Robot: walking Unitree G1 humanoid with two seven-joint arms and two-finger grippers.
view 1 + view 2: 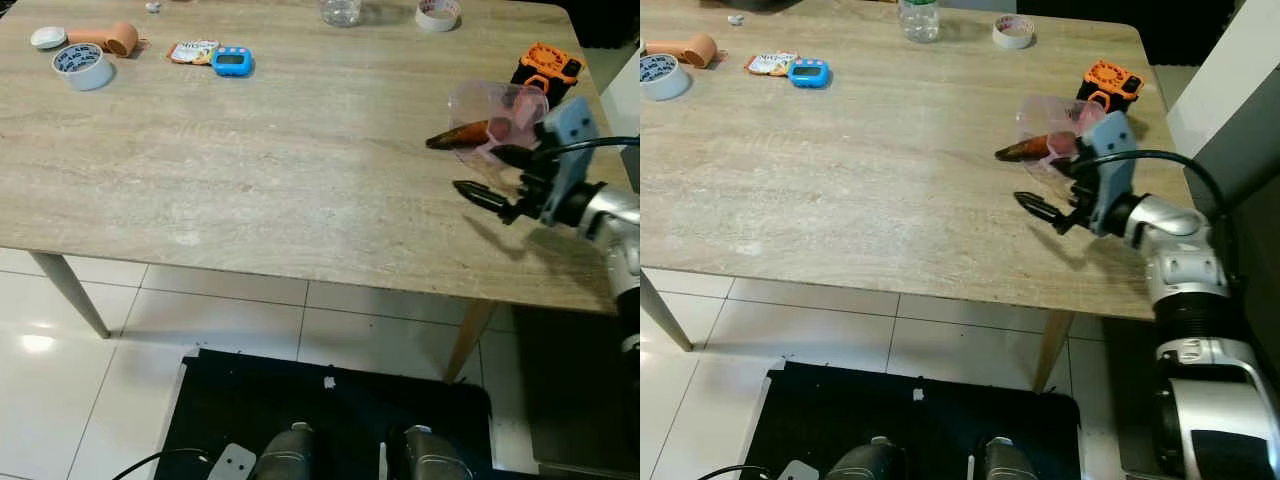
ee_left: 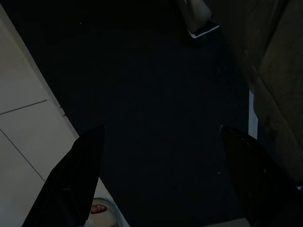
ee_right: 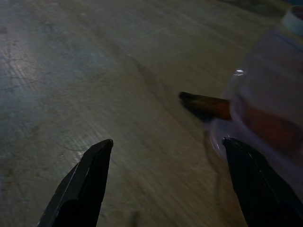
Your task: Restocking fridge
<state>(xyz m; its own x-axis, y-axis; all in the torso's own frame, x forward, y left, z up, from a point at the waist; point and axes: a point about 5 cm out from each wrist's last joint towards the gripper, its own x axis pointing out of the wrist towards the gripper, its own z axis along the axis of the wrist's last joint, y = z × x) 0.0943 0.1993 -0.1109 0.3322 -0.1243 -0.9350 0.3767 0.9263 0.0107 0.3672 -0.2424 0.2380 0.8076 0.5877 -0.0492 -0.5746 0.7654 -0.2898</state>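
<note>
A clear plastic container (image 1: 497, 118) lies on its side near the right end of the wooden table (image 1: 250, 180). An orange-brown carrot (image 1: 458, 136) pokes out of its mouth toward the table's middle. My right gripper (image 1: 482, 170) hovers just in front of the container, open, with nothing between its fingers. In the right wrist view the carrot (image 3: 208, 105) and the container (image 3: 270, 109) sit beyond one black finger (image 3: 255, 179). My left gripper (image 2: 162, 127) hangs open over a dark mat.
An orange-and-black tool (image 1: 545, 68) sits behind the container. Far across the table lie two tape rolls (image 1: 82, 66) (image 1: 438, 14), a blue timer (image 1: 232, 61), a snack packet (image 1: 193, 51) and a glass jar (image 1: 341, 10). A black mat (image 1: 330, 420) covers the floor at my feet.
</note>
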